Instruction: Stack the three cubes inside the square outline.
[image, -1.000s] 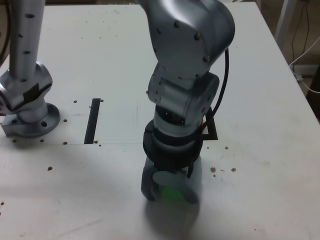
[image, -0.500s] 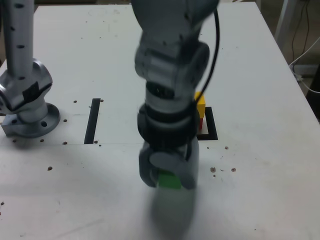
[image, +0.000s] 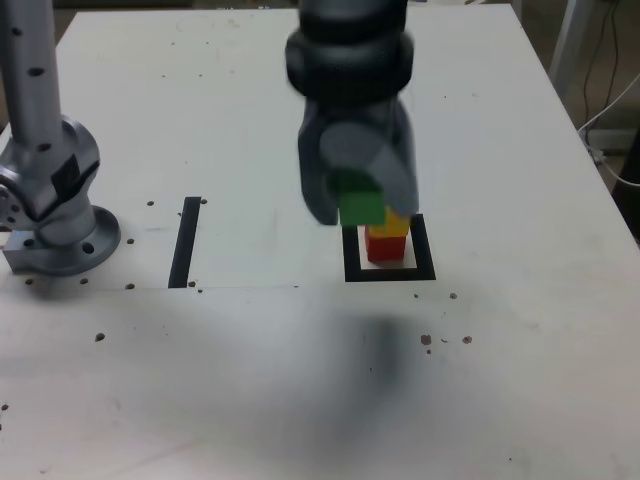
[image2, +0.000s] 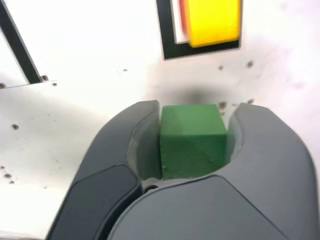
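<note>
The arm reaches down over the tabletop, its jaws (image: 361, 205) closed on the green cube (image2: 192, 141).

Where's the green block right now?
The green block is between the gripper's fingers, raised off the table; the exterior view shows it just left of the yellow block.

Exterior view: raised, facing tabletop; wrist view: close, past tool (image2: 194, 141).
</note>
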